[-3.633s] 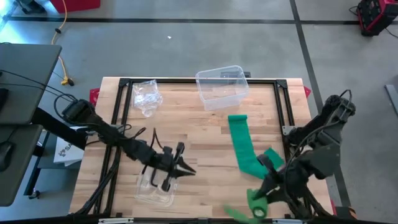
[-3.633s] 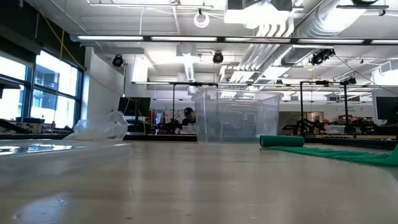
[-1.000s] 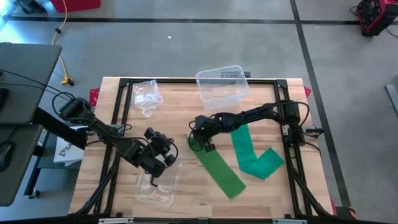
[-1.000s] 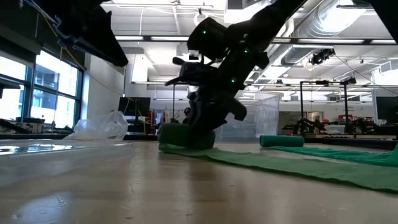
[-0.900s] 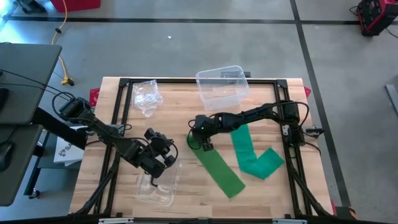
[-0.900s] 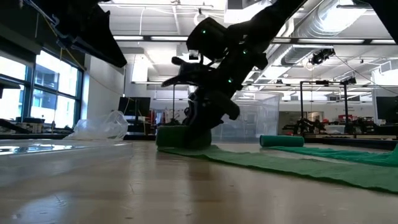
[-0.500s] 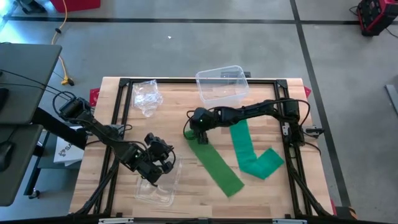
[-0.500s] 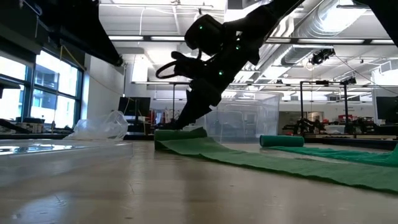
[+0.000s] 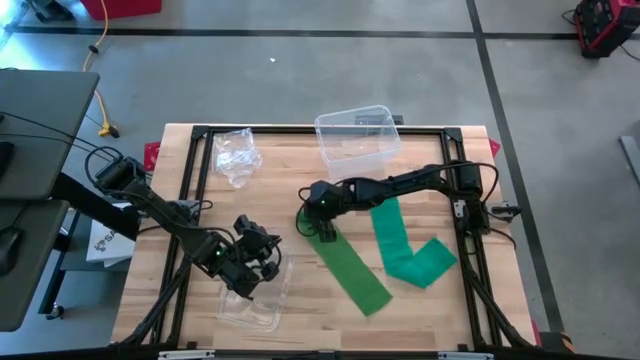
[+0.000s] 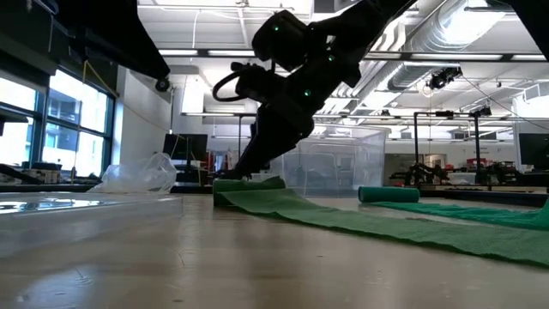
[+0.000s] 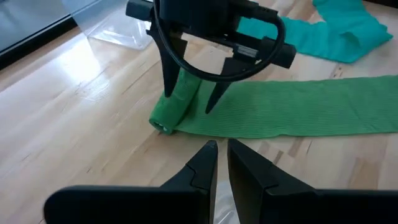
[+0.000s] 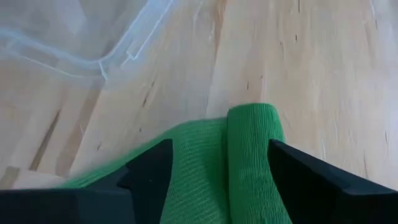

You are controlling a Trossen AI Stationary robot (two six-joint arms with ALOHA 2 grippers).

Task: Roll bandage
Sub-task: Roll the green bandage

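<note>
- Right gripper sits mid-frame in the high view, low over the table, fingers spread wide and straddling the roll, one on each side. Not clamped.
- Left wrist view: both right fingers stand just clear of the roll.
- Roll is the wound end of the green bandage. It lies flat on the wood at centre frame, with the loose strip running from it toward the lower right.
- Second, teal bandage lies unrolled right of centre with a kink at its lower end, apart from the green one.
- Left gripper is in the lower-left part of the high view, fingers nearly together, nothing between them. It hangs above the tray lying there.
- Bin at top centre, bag at upper left, both well away from the roll.
- Low view: roll rests on the table under the right arm, strip trailing right.
</note>
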